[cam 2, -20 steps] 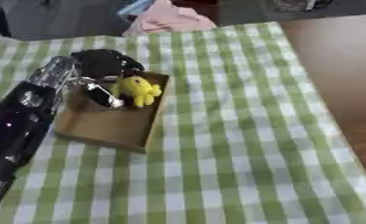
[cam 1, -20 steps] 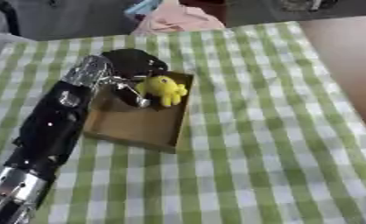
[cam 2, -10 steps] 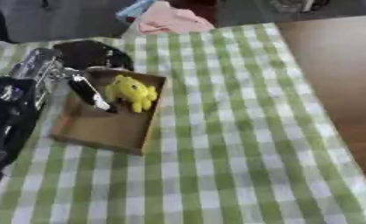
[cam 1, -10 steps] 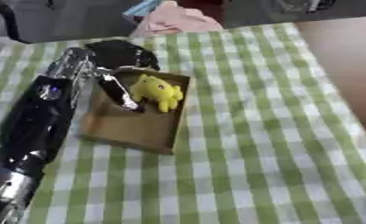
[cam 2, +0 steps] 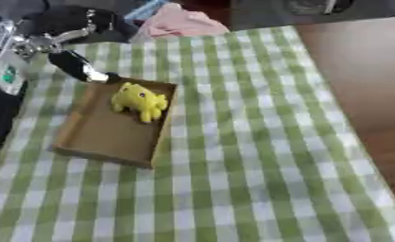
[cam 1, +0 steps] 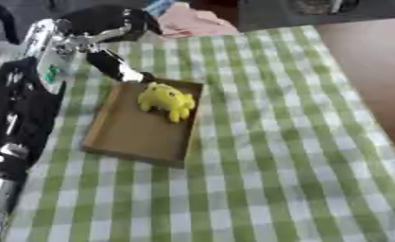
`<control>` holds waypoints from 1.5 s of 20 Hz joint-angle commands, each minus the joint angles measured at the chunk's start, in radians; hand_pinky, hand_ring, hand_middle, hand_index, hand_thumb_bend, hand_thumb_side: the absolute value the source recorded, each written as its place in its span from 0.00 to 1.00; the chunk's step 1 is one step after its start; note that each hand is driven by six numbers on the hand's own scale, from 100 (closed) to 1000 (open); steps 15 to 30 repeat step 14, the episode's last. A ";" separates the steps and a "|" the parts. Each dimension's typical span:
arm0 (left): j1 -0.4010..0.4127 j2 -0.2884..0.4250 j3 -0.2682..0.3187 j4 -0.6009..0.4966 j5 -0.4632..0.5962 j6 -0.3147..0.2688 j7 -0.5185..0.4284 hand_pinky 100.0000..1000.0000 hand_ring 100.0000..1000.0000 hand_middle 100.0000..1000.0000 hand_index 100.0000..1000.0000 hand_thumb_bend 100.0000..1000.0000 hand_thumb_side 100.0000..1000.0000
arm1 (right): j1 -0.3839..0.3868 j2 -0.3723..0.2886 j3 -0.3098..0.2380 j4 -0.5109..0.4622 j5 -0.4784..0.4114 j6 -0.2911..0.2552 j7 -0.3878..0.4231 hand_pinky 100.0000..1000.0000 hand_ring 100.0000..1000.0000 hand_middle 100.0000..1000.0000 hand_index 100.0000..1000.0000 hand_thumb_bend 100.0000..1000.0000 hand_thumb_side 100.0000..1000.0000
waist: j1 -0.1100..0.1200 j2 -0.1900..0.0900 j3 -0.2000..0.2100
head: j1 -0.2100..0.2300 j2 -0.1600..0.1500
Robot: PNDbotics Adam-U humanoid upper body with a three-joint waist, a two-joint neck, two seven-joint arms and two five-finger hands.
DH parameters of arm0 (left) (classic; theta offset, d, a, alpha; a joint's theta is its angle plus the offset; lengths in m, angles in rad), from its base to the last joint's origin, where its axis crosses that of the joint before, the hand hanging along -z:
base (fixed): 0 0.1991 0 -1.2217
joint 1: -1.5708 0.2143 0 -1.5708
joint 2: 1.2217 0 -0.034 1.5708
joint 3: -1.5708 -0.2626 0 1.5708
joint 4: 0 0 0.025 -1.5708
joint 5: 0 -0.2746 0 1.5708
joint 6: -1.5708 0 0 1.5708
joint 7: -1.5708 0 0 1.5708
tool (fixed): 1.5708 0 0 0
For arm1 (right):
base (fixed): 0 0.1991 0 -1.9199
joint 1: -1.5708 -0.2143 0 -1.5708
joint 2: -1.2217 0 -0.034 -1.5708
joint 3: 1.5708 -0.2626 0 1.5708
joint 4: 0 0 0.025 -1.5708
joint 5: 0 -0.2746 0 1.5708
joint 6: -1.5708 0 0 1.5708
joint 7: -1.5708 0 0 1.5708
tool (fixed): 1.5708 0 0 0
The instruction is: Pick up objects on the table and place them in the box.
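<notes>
Checked cloth (cam 1: pixel 259 142), yellow toy (cam 1: pixel 169 99) in box (cam 1: pixel 134 134), left hand (cam 1: pixel 101 28) now withdrawn, fingers (cam 1: pixel 114 68) apart

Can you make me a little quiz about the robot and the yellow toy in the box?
1. True or false: the yellow toy lies inside the box.
2. Which of the robot's hands shows near the box? A) the left hand B) the right hand C) both
3. Fill in: the tablecloth has green and white ____.

Key:
1. True. The toy sits at the far end of the box.
2. A. The left hand reaches in from the upper left, with its fingertips at the box's far corner. No right hand shows.
3. Checks.
</notes>
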 commanded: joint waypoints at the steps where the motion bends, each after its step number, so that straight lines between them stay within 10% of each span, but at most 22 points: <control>1: -0.024 0.038 0.022 -0.066 0.075 -0.039 -0.119 0.56 0.79 0.79 0.85 0.37 0.58 | -0.008 -0.021 -0.005 -0.022 -0.004 -0.001 -0.005 0.68 0.60 0.50 0.85 0.00 0.63 | -0.004 -0.022 0.000 | -0.003 0.006; 4: -0.022 0.040 0.023 -0.089 0.106 -0.018 -0.149 0.56 0.79 0.79 0.85 0.37 0.58 | -0.008 -0.021 -0.005 -0.022 -0.004 -0.001 -0.006 0.68 0.60 0.50 0.85 0.00 0.63 | -0.004 -0.022 0.000 | -0.003 0.006; 5: -0.022 0.039 0.025 -0.094 0.113 -0.014 -0.155 0.46 0.74 0.77 0.83 0.15 0.51 | -0.008 -0.021 -0.006 -0.023 -0.004 -0.001 -0.006 0.68 0.60 0.50 0.85 0.00 0.63 | -0.005 -0.022 0.001 | -0.004 0.007; 7: -0.027 0.024 0.059 -0.131 0.138 0.010 -0.139 0.44 0.72 0.75 0.82 0.11 0.51 | -0.009 -0.022 -0.016 -0.026 -0.001 -0.003 -0.017 0.68 0.60 0.50 0.85 0.00 0.63 | -0.012 -0.021 0.010 | -0.015 0.012; 14: 0.089 0.011 0.236 -0.309 0.249 0.080 -0.031 0.43 0.67 0.72 0.78 0.14 0.46 | -0.019 -0.038 -0.028 -0.038 0.008 -0.012 -0.048 0.68 0.60 0.51 0.85 0.00 0.62 | -0.020 -0.014 0.020 | -0.023 0.011; 30: 0.089 0.011 0.236 -0.309 0.249 0.080 -0.031 0.43 0.67 0.72 0.78 0.14 0.46 | -0.019 -0.038 -0.028 -0.038 0.008 -0.012 -0.048 0.68 0.60 0.51 0.85 0.00 0.62 | -0.020 -0.014 0.020 | -0.023 0.011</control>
